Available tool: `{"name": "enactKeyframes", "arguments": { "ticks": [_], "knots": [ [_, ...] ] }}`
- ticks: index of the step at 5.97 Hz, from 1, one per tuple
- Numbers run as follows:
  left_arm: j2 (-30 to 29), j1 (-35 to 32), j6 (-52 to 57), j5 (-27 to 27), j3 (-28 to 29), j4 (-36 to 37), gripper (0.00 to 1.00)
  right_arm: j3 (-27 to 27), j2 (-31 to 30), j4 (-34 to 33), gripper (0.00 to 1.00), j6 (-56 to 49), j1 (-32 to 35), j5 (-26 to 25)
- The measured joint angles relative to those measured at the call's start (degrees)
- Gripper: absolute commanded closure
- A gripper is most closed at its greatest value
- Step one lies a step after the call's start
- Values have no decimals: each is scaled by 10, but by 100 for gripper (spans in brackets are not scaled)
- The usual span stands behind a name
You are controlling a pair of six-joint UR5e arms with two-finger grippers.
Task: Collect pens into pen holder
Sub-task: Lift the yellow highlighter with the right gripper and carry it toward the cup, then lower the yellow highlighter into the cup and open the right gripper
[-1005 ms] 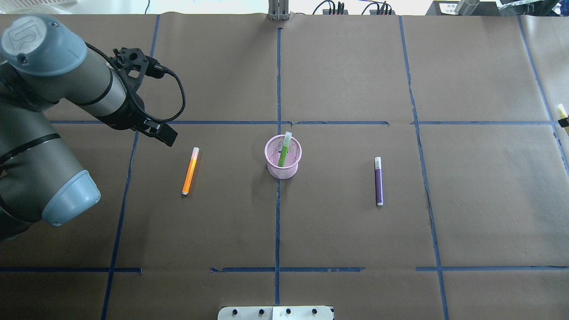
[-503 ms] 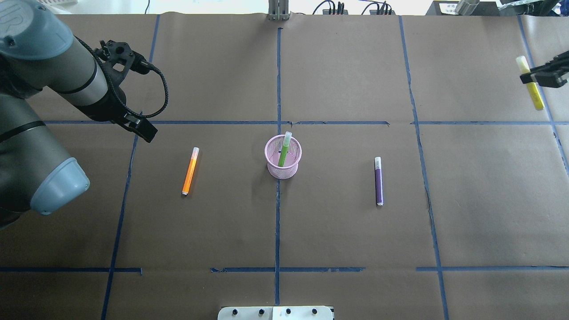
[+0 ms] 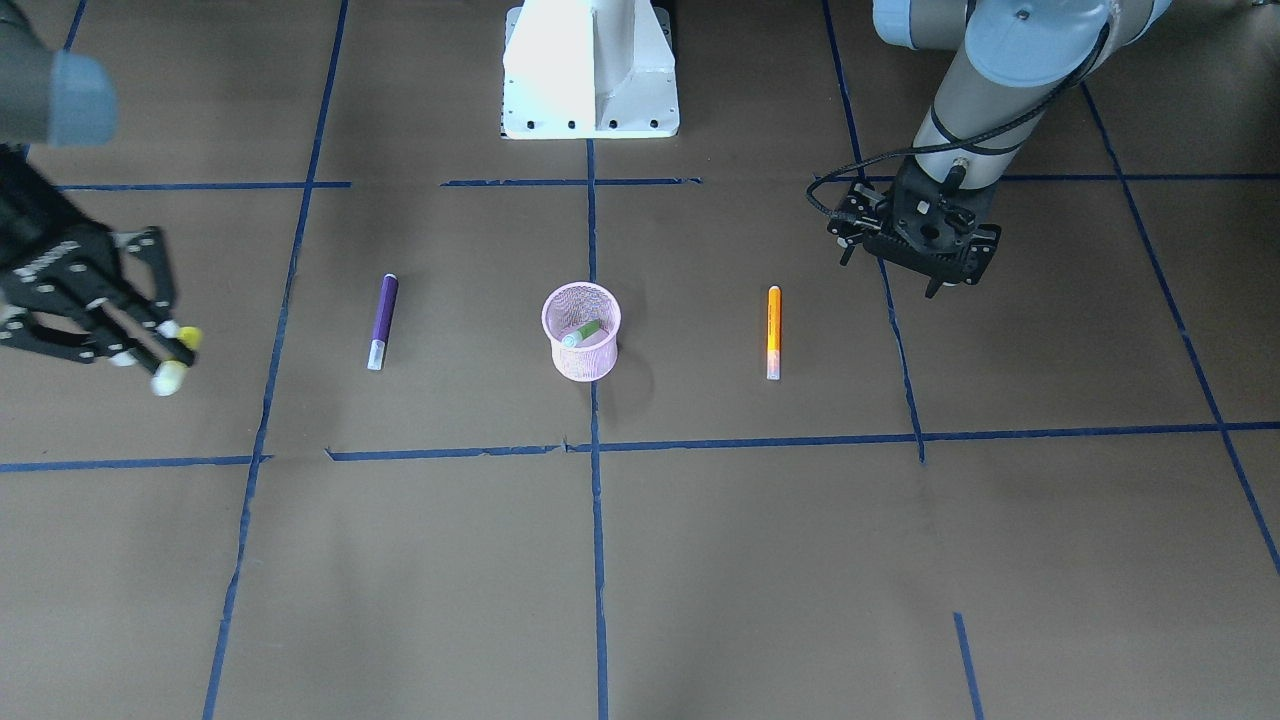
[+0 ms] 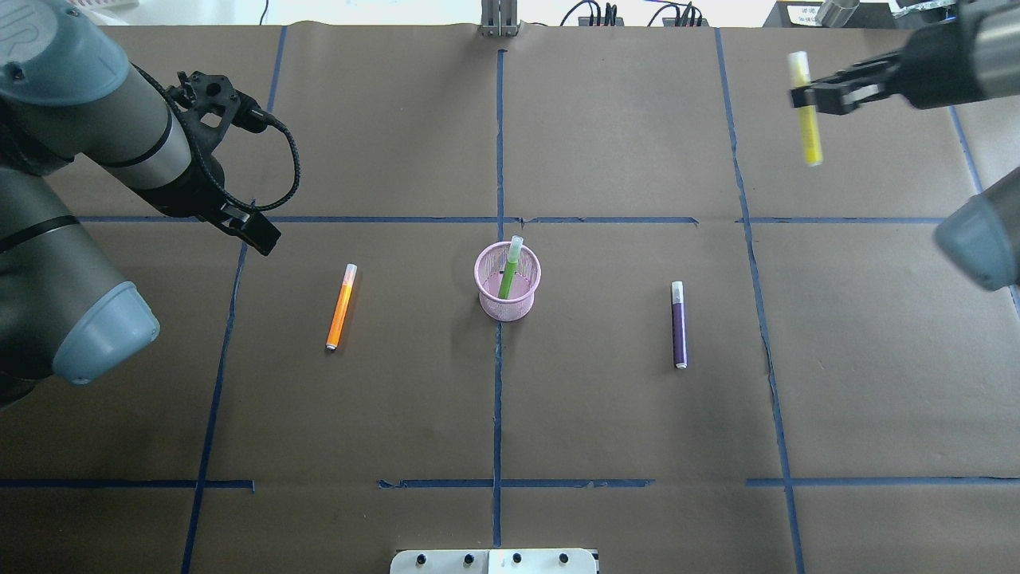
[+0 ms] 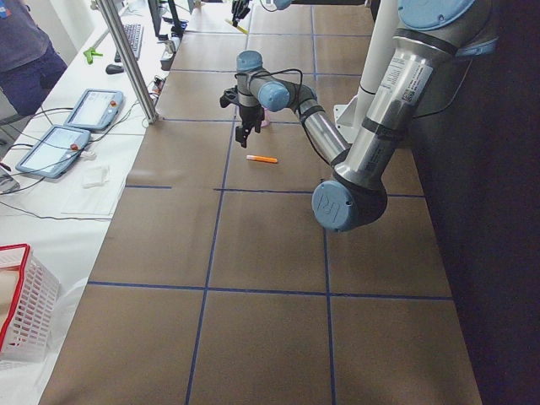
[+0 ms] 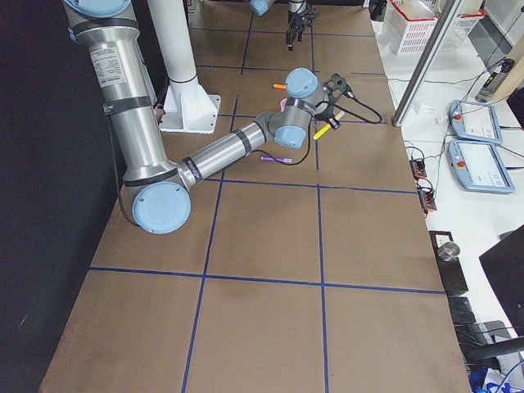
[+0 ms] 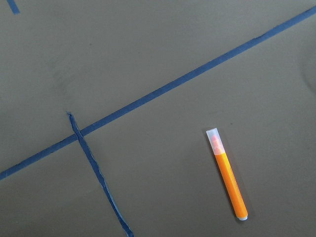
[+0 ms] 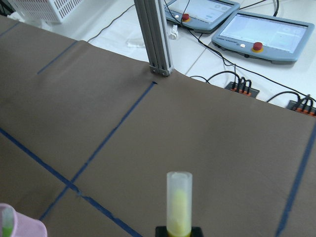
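Carry step: right gripper (image 4: 806, 97) clamped on slim yellow pen (image 4: 811, 135), upper right. Centre: pink wire-mesh cup (image 4: 510, 308), green pen (image 4: 510, 275) inside. Next: align above rim, release. Upper left: left gripper (image 4: 256, 233), open and empty.

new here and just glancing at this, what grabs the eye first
The right gripper, raised above the far right of the table, clamps a slim yellow pen. At the centre stands a round pink wire-mesh cup with a green pen leaning inside; a slim orange pen and purple pen lie flat either side.
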Motion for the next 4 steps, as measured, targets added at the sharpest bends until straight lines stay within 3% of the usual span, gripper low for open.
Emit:
{"name": "enactKeyframes", "arguments": {
  "ticks": [2,4],
  "knots": [
    [-1,1,-5,-1,1,0,0,13,58,-53,100,134,-157,-230],
    [-1,2,-16,-1,3,-2,0,9,111,-120,100,200,-273,-403]
  ]
}}
